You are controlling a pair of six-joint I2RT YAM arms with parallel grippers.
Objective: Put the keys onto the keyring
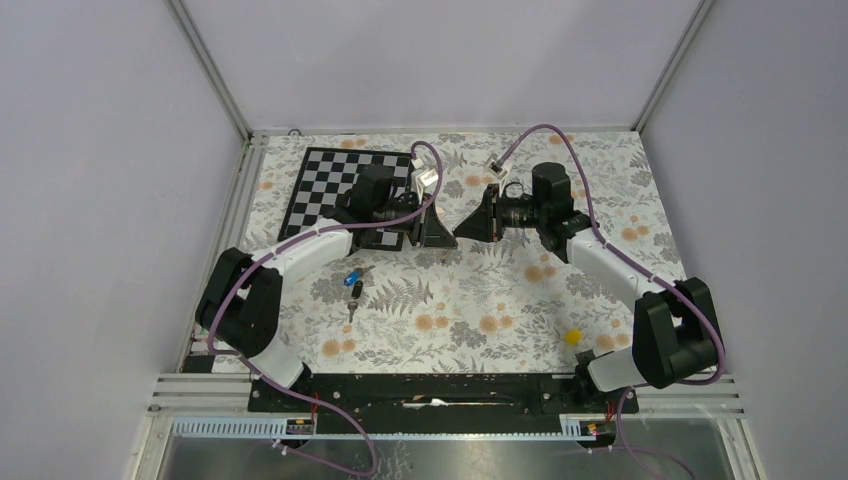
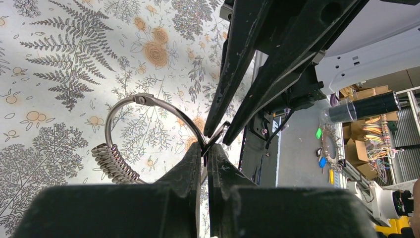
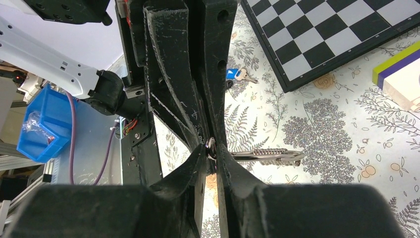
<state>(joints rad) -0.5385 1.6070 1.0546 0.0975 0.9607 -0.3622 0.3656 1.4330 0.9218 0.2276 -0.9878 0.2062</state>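
The keyring [image 2: 130, 101], a thin wire ring with a fan of small metal pieces [image 2: 115, 163], hangs above the floral cloth between both grippers. My left gripper [image 2: 206, 148] is shut on the wire. My right gripper [image 3: 212, 151] is shut on the same ring from the opposite side; there the keyring [image 3: 270, 156] shows edge-on. In the top view the left gripper [image 1: 438, 238] and right gripper [image 1: 461, 231] meet tip to tip at mid-table. The blue-headed key [image 1: 354, 278] and black-headed key [image 1: 356, 294] lie on the cloth, near-left of the grippers. The blue key also shows in the right wrist view [image 3: 233, 74].
A chessboard [image 1: 330, 180] lies at the back left under the left arm. A small yellow block [image 1: 572, 337] lies at the near right. A white block with yellow and purple edge [image 3: 398, 79] sits beside the board. The arms' base rail [image 1: 440, 385] runs along the near edge.
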